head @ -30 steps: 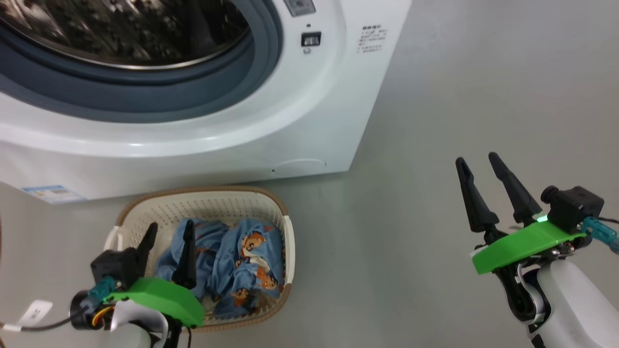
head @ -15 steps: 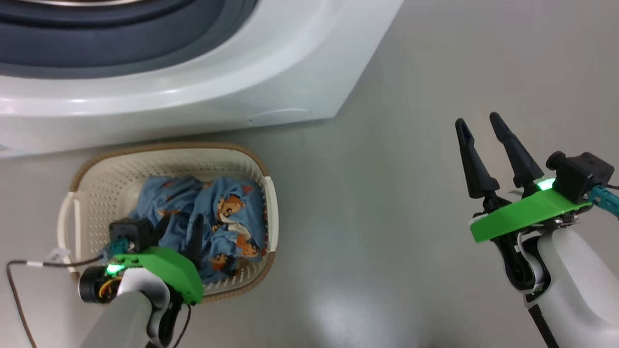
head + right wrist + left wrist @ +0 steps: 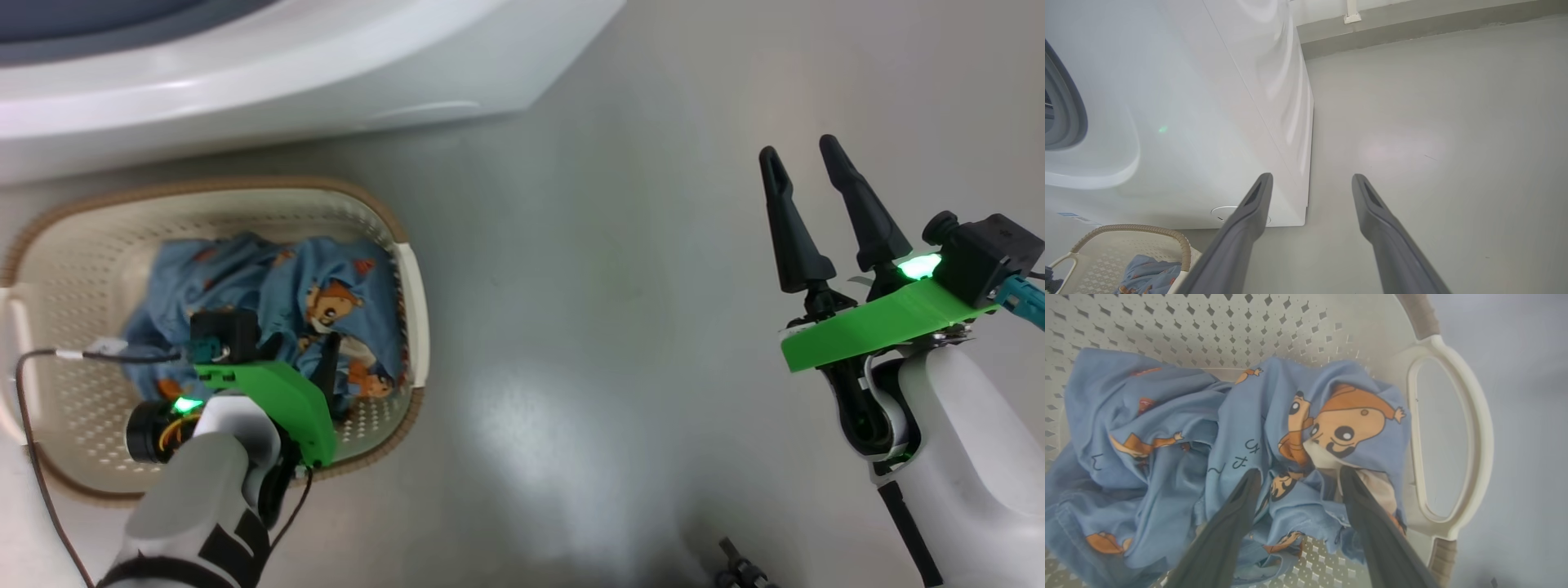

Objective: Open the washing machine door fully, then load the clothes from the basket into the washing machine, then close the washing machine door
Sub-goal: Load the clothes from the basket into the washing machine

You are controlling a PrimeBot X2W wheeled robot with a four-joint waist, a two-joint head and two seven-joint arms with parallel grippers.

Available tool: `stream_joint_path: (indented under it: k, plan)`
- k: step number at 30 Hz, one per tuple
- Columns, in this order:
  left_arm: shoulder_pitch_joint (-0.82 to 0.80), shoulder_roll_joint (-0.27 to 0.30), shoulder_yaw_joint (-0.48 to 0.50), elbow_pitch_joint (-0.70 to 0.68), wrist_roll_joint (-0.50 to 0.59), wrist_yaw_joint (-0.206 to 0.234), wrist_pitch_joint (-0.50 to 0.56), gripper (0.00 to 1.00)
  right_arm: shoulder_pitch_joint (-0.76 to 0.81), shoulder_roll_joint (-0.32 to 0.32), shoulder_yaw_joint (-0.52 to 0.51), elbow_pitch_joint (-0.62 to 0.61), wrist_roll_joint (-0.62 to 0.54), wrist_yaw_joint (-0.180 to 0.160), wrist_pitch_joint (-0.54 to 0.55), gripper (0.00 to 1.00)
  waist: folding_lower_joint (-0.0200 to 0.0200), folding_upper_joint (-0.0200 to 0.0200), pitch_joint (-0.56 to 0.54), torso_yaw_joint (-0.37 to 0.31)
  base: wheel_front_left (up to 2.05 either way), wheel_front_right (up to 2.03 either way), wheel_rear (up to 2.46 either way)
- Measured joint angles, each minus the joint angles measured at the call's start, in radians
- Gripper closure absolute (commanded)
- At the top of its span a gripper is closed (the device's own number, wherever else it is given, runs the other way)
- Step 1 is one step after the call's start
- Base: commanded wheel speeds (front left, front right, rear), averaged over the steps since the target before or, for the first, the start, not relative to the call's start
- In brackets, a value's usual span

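Observation:
The cream basket (image 3: 412, 286) stands on the floor in front of the white washing machine (image 3: 326, 65), and the light blue printed clothes (image 3: 269, 286) lie crumpled in it. My left gripper (image 3: 300, 349) is above the basket, open, its fingertips over the clothes (image 3: 1167, 416); in the left wrist view the left gripper (image 3: 1300, 473) is beside the basket handle (image 3: 1480, 428). My right gripper (image 3: 798, 151) hangs open and empty over bare floor. In the right wrist view the right gripper (image 3: 1311, 179) points past the machine's corner (image 3: 1208, 102). The door is out of view.
Grey floor spreads right of the basket and machine. The grey rubber ring (image 3: 1065, 102) shows at the edge. A wall skirting (image 3: 1412, 28) runs behind the machine. A dark cable (image 3: 33, 392) loops from my left wrist. A small dark object (image 3: 739, 567) lies at the bottom edge.
The head camera has tilted down, so the machine slid up mostly out of the picture. My left gripper has come down towards the clothes. The right gripper has moved down a little.

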Motion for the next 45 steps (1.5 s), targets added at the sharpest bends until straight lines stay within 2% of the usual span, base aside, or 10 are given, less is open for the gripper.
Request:
stream_joint_path:
  k: [9, 14, 18, 23, 24, 25, 26, 33, 45]
  plan:
    - [-0.097, 0.012, -0.045, 0.091, -0.028, -0.008, 0.062, 0.00, -0.023, 0.023, 0.000, -0.017, 0.000, 0.000, 0.000, 0.00, 0.0000, 0.0000, 0.090, -0.051, 0.00, 0.00, 0.00]
    - [-0.152, 0.069, -0.057, 0.150, -0.035, -0.007, 0.089, 0.00, -0.032, 0.042, 0.002, -0.022, 0.000, 0.000, 0.000, 0.00, -0.0001, 0.0000, 0.135, -0.088, 0.00, 0.00, 0.00]
    - [-0.192, 0.094, -0.053, 0.176, -0.041, 0.032, 0.136, 0.00, -0.035, 0.052, 0.004, -0.031, 0.000, 0.000, 0.000, 0.00, 0.0000, 0.0000, 0.168, -0.119, 0.00, 0.00, 0.00]
    - [-0.213, 0.097, -0.047, 0.185, -0.052, 0.036, 0.156, 0.00, -0.035, 0.058, 0.006, -0.032, 0.000, 0.000, 0.000, 0.00, -0.0001, 0.0000, 0.197, -0.152, 0.00, 0.00, 0.00]
    - [-0.213, 0.097, -0.046, 0.186, -0.052, 0.037, 0.157, 0.16, -0.035, 0.058, 0.006, -0.031, 0.000, 0.000, 0.000, 0.00, 0.0000, 0.0000, 0.201, -0.157, 0.00, 0.00, 0.00]
    - [-0.213, 0.097, -0.046, 0.188, -0.052, 0.045, 0.157, 0.75, -0.035, 0.059, 0.007, -0.031, 0.000, 0.000, 0.000, 0.00, 0.0000, 0.0000, 0.204, -0.161, 0.00, 0.00, 0.00]
    - [-0.213, 0.097, -0.046, 0.190, -0.052, 0.051, 0.152, 1.00, -0.036, 0.060, 0.007, -0.030, 0.000, 0.000, 0.000, 0.00, 0.0000, 0.0000, 0.206, -0.164, 0.00, 0.00, 0.00]
    - [-0.205, 0.087, -0.038, 0.199, -0.070, 0.043, 0.107, 1.00, -0.037, 0.065, 0.015, -0.030, 0.000, 0.000, 0.000, 0.00, 0.0000, 0.0000, 0.171, -0.157, 0.00, 0.00, 0.00]
    - [-0.058, 0.029, -0.034, 0.192, -0.124, 0.000, -0.076, 1.00, -0.034, 0.061, 0.030, -0.003, 0.000, 0.000, 0.000, 0.00, 0.0000, 0.0000, 0.028, -0.119, 0.00, 0.00, 0.00]
